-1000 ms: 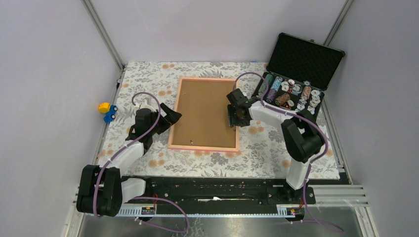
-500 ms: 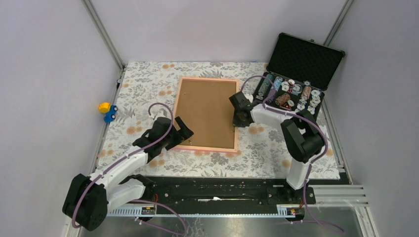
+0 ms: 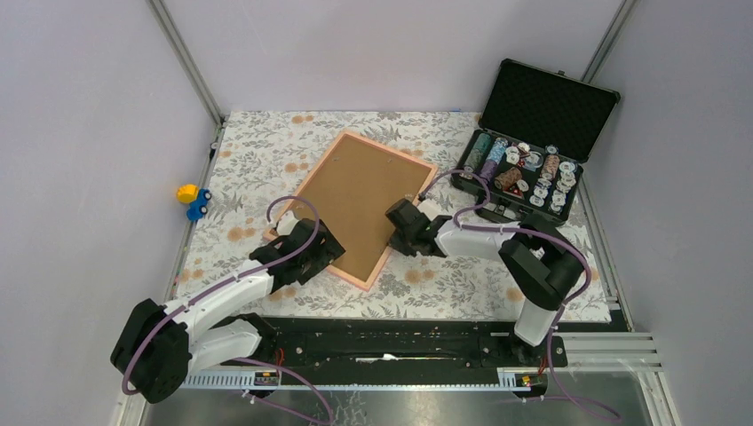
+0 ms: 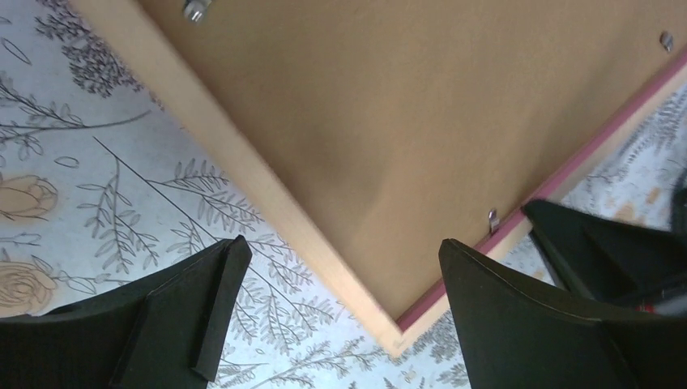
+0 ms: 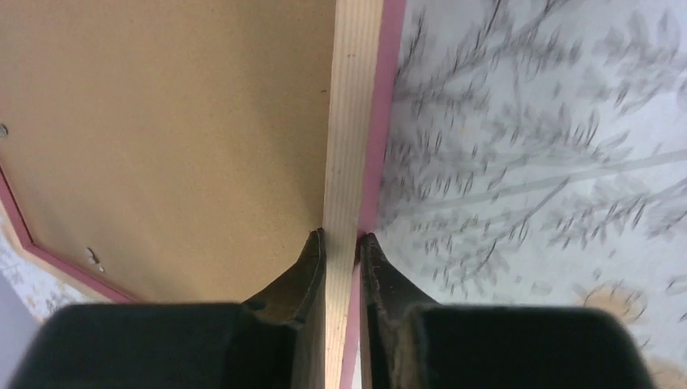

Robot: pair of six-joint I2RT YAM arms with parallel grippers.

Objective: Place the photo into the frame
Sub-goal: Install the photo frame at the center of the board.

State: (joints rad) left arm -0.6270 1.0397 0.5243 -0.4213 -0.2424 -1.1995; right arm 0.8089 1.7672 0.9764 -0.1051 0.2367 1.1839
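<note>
The salmon-pink frame lies face down on the floral cloth, turned diagonally, its brown backing board up. My right gripper is shut on the frame's right side rail, one finger on the board side and one on the outer edge. My left gripper is open at the frame's near corner, its fingers spread either side of that corner without touching it. The photo is not visible in any view.
An open black case of poker chips stands at the back right. A small yellow and blue toy sits off the cloth at the left. Metal rails run along the table's sides and front.
The frame has swung from square to diagonal, its near end moving left. My right gripper moved down and left with the rail. My left gripper slid to the frame's near corner.
</note>
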